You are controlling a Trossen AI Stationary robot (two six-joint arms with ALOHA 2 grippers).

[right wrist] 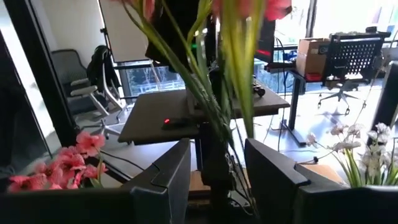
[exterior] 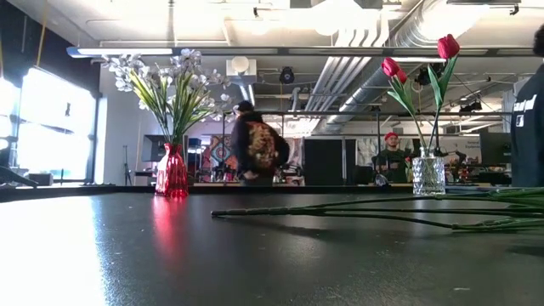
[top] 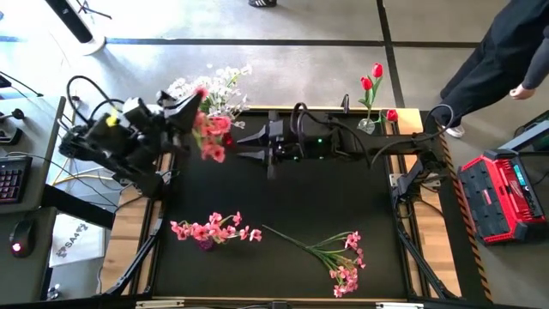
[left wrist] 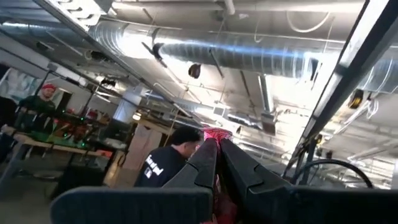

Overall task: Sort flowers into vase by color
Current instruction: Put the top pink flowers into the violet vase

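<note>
High view, starting at the table's near edge: a bunch of pink blossoms (top: 213,229) sits toward the near-left corner, and a loose spray of pink blossoms on long thin green stems (top: 330,251) lies flat on the black table (top: 283,202) toward the near-right corner, its stems pointing to the middle. The low view shows those stems (exterior: 382,212) stretched along the tabletop.

Farther back, by the left edge, my left tool (top: 190,110) is raised off the table and clenched on another pink-blossom spray (top: 211,136). In the left wrist view the two dark fingers (left wrist: 202,162) are pressed together, with pink petals showing at their tips.

My right tool (top: 243,142) lies along the far edge, pointing at that held spray, just beside it. In the right wrist view its fingers (right wrist: 171,168) stand apart, released, and the spray's green stems (right wrist: 211,93) rise in line with the gap. I cannot tell whether they touch the fingers.

At the far-left corner, white blossoms (exterior: 166,81) stand upright in a red glass vase (exterior: 171,174). At the far-right corner, red tulip-like blooms (exterior: 416,58) stand in a clear glass vase (exterior: 428,176).

Beyond the table, a person in dark clothes (top: 502,60) stands on the floor.
</note>
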